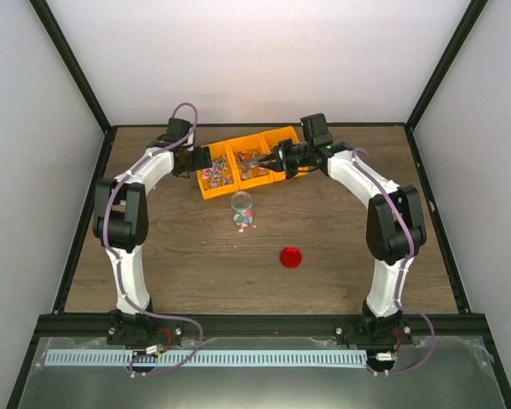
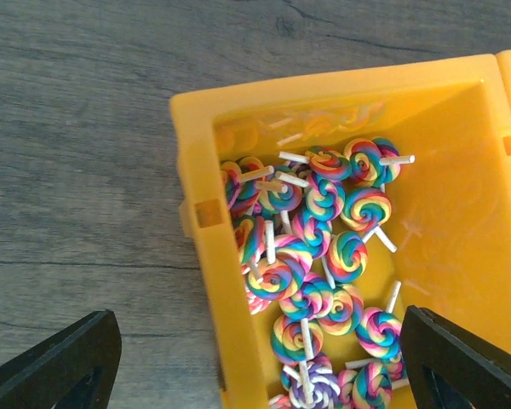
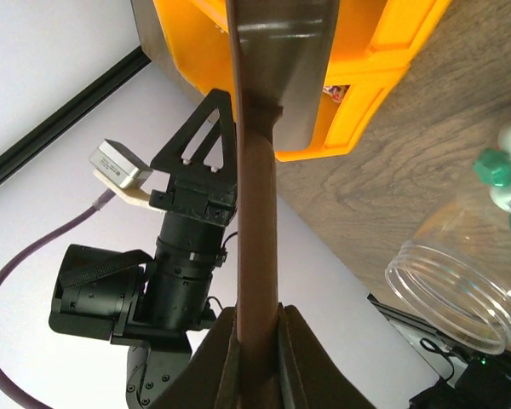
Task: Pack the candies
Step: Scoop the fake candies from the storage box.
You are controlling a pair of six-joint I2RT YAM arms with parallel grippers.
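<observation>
Left pincer (image 2: 260,362) gapes wide over swirl lollipops (image 2: 324,247) in the yellow bin (image 2: 196,153); right pincer (image 3: 257,341) is clamped on the scoop (image 3: 277,77). Candies (image 1: 244,219) sit in the clear jar (image 1: 241,203) on the desk (image 1: 341,239). I fear a tilted scoop spilling them.

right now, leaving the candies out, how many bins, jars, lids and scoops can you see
orange bins: 3
clear jar: 1
red lid: 1
scoop in the right claw: 1
total: 6
</observation>
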